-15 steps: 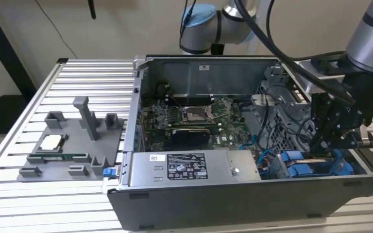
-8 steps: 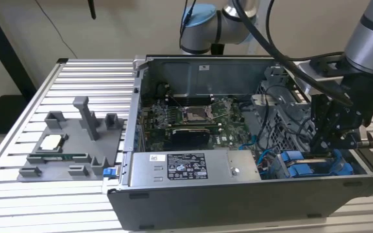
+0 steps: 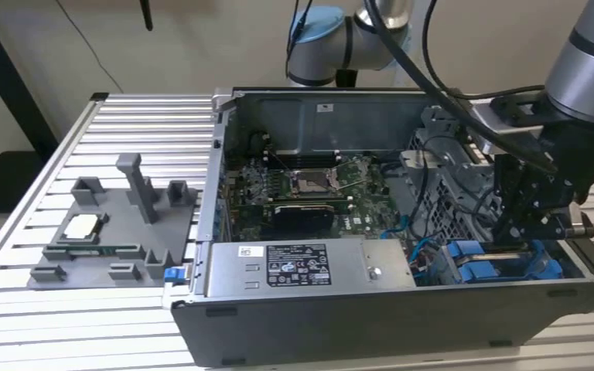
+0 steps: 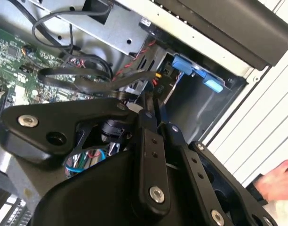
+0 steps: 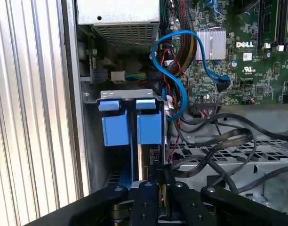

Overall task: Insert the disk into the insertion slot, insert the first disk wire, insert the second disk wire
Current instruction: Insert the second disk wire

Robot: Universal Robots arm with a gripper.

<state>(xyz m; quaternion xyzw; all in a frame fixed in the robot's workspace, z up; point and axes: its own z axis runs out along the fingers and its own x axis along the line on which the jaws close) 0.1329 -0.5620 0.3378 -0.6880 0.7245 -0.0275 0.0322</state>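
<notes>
Hanging at the lower right of the exterior view, gripper (image 3: 513, 246) directly above the insertion slot (image 3: 503, 263). Fingers pressed together on the thin edge of the disk (image 5: 143, 165), long axis running straight down into the bay between blue tabs at the first wrist view's centre.

White lettering stands on the green motherboard (image 5: 257, 70); the label (image 3: 295, 264) on the power-supply box (image 3: 380, 270) carries print too small to read.
</notes>
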